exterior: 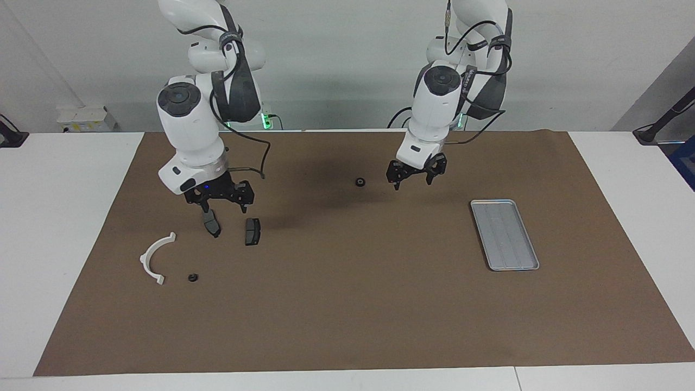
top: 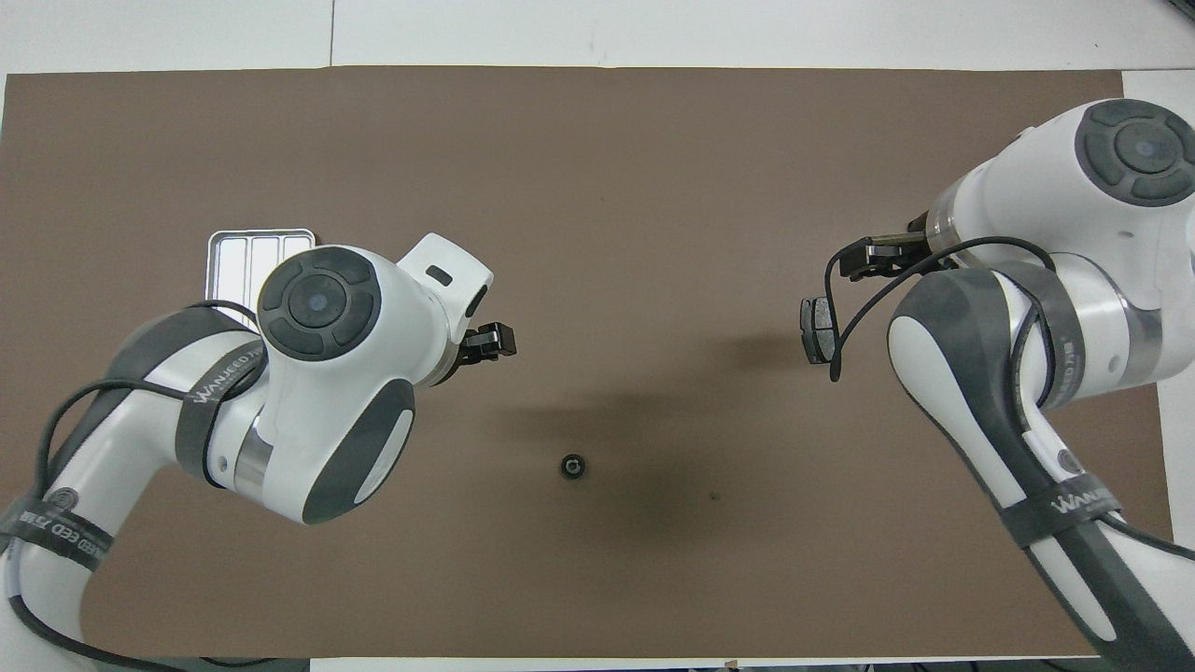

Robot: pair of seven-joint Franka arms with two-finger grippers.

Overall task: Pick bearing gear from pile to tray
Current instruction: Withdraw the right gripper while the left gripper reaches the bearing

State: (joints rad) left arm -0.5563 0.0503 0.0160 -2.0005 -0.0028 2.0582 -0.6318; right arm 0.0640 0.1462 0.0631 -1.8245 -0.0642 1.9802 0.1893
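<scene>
White table under a brown mat, pale wall at the robots' end. A small black bearing gear lies alone on the mat mid-table, near the robots, well apart from the pile at the right arm's end: white half-ring bracket, two dark plates, a second black round piece. Tray sits bare at the left arm's end. Left gripper hangs in the air over the mat just beside the lone gear, toward the tray's end, fingers spread, nothing held; wrist vertical, forearm coming down from its base. Right gripper hangs over the plate nearer the bracket, fingers spread, empty, hand pointing down. Judgement: the step in hand is the left arm's pick of the lone gear. To do it well: centre the fingertips over the gear, keep the wrist vertical, descend until the tips straddle it at mat level, close gently; the part is small and round and could roll or squirt out of an off-centre pinch
</scene>
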